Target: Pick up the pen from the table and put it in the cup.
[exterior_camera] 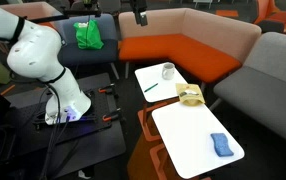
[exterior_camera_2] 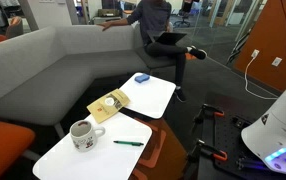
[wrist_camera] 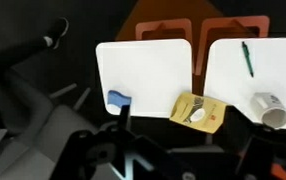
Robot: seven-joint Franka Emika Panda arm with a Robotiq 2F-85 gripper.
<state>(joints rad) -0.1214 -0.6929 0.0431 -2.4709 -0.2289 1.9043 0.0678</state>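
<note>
Behind the table (exterior_camera_2: 103,162), sofa (exterior_camera_2: 53,60): grey and orange
Arm (exterior_camera: 33,55): white, well apart from the table
Table: white, carries cup and pen
Cup (exterior_camera_2: 83,133): upright
Pen (exterior_camera_2: 128,142): green, flat on the table, near the cup, not touching
Fingers (wrist_camera: 108,155): dark blur in the wrist view, spread fully open

An exterior view looks past the robot base (exterior_camera: 65,105) toward the sofa (exterior_camera: 183,45); an exterior view looks back across the white tables (exterior_camera_2: 155,97); the wrist view overlooks both from above
</note>
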